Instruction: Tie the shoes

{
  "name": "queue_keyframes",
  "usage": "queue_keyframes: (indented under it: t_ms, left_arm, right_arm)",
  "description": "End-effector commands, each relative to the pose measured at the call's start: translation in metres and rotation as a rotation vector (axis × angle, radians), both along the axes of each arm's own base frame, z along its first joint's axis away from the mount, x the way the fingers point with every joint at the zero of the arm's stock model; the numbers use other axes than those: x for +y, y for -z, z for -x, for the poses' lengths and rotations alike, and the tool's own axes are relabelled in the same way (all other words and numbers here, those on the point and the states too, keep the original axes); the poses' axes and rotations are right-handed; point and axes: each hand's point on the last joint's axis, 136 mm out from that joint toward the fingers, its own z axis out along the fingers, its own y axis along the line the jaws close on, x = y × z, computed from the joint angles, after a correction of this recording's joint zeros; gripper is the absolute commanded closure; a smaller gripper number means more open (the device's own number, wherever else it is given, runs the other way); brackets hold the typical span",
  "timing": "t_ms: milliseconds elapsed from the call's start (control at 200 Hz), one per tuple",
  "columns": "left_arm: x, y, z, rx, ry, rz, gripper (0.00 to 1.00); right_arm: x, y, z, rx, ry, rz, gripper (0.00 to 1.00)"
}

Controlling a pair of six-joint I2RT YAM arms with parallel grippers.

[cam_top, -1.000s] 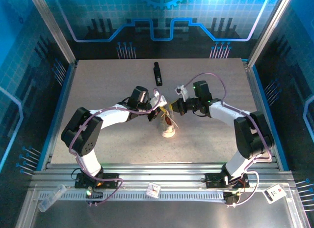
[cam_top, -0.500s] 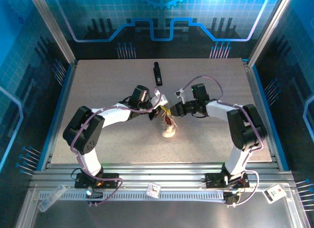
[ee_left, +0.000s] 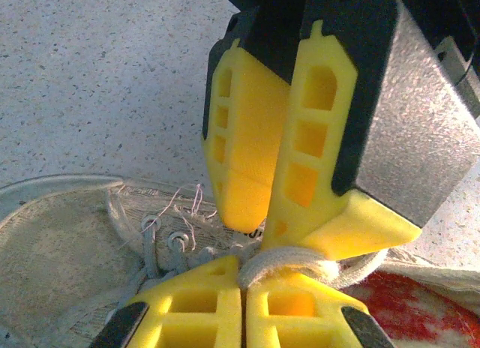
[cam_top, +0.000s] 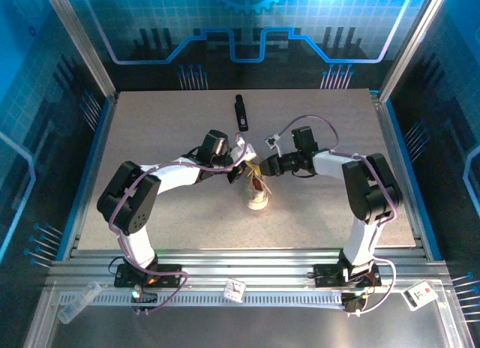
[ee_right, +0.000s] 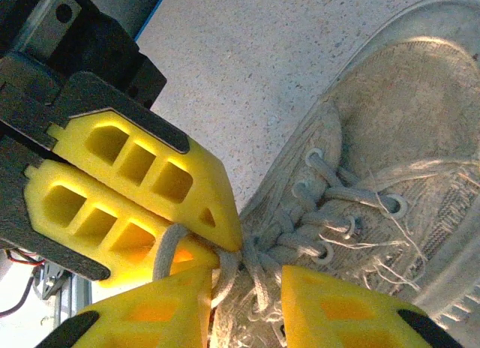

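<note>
The off-white shoe [cam_top: 258, 192] lies mid-table, toe toward the back, with both grippers meeting over its laces. In the left wrist view my left gripper [ee_left: 244, 277] is shut, and a pale lace [ee_left: 300, 259] is pinched at its tips and loops to the right. Eyelets [ee_left: 152, 225] and red lining [ee_left: 427, 307] show beside it. My right gripper [ee_right: 247, 277] stands open above the knotted laces [ee_right: 259, 250], with strands lying in the gap. The left gripper's fingers [ee_right: 142, 175] sit just left of it, holding the lace [ee_right: 166, 247]. From above, the left gripper [cam_top: 241, 172] and right gripper [cam_top: 259, 168] nearly touch.
A slim black bar [cam_top: 241, 112] lies toward the back of the speckled table [cam_top: 165, 130]. Metal frame posts and blue panels wall in the sides. Both arms reach inward from the front rail [cam_top: 240, 258].
The right gripper has opened from shut and its arm has swung slightly left toward the shoe. The left gripper has stayed shut in place on the lace.
</note>
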Motion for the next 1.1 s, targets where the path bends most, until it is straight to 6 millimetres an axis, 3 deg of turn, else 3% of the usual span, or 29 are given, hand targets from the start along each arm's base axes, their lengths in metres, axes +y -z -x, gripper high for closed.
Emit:
queue_keyframes:
  t_ms: [0,65,130,440,695,790,915,1095]
  left_arm:
    - [-0.011,-0.011,-0.005,-0.036,0.037,0.040,0.96]
    - [-0.011,-0.010,-0.004,-0.035,0.039,0.036,0.96]
    - [-0.010,-0.010,-0.004,-0.037,0.037,0.032,0.95]
    - [-0.008,-0.008,-0.004,-0.045,0.034,0.014,0.89]
    - [-0.007,-0.012,-0.003,-0.054,0.036,0.018,0.84]
    - [-0.007,-0.012,-0.002,-0.059,0.037,0.019,0.86]
    - [-0.008,-0.012,-0.004,-0.062,0.037,0.020,0.90]
    - [-0.010,-0.012,-0.004,-0.063,0.041,0.025,0.91]
  right_arm:
    - [0.002,-0.002,-0.001,0.026,-0.019,-0.024,0.76]
    - [0.002,-0.005,-0.002,0.014,-0.014,-0.021,0.92]
    - [-0.002,-0.010,-0.004,-0.020,0.010,-0.009,1.00]
    - [-0.026,-0.040,-0.015,-0.150,0.124,-0.042,1.00]
    - [-0.026,-0.031,-0.014,-0.115,0.116,-0.035,1.00]
    - [-0.024,-0.027,-0.013,-0.073,0.103,-0.041,1.00]
    - [-0.021,-0.024,-0.012,-0.048,0.093,-0.055,0.82]
    - [-0.017,-0.017,-0.011,0.005,0.077,-0.068,0.74]
